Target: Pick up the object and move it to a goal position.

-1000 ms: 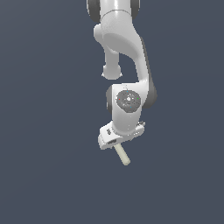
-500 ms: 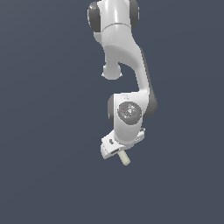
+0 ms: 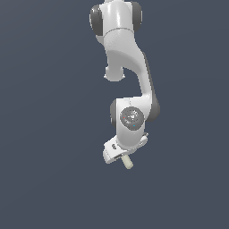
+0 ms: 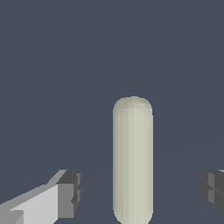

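The object (image 4: 132,159), a cream peg with rounded ends, lies lengthwise between my two fingers in the wrist view. The dark pads (image 4: 70,190) stand well away from it on either side, so the gripper (image 4: 141,192) is open with the peg unheld. In the exterior view the gripper (image 3: 117,154) is low over the plain dark ground. The peg (image 3: 128,163) pokes out from under it toward the exterior view's bottom, partly hidden by the hand.
Only the white arm (image 3: 123,53) reaching down from above and the flat dark grey ground show. No other objects or edges are in view.
The hand has come down over the peg, which has stayed about where it was. Less of the peg now shows below the hand. The fingers remain apart.
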Robot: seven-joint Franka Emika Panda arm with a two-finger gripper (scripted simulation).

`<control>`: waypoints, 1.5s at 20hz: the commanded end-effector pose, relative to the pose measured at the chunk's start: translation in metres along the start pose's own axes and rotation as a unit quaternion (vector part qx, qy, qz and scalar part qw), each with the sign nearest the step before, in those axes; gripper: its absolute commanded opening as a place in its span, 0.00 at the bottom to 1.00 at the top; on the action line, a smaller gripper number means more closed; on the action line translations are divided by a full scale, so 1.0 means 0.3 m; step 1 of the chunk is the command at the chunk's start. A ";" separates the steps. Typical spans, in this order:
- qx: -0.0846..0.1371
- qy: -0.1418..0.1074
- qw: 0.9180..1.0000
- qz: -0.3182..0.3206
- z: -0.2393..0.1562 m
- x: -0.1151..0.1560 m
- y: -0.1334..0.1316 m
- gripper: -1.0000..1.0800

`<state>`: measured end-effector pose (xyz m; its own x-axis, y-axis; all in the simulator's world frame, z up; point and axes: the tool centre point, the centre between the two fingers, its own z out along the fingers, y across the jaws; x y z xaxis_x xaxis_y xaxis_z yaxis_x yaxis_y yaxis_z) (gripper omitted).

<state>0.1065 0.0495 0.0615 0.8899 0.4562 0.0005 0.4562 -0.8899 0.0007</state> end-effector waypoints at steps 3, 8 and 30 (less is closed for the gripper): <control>0.000 0.000 1.000 -0.001 0.079 -0.003 -0.002 0.96; 0.000 0.000 1.000 -0.001 0.140 -0.003 -0.002 0.96; 0.000 0.000 1.000 -0.001 0.121 -0.015 -0.001 0.00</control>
<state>0.1036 0.0485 0.0230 0.8888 0.4584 -0.0009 0.4584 -0.8888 -0.0002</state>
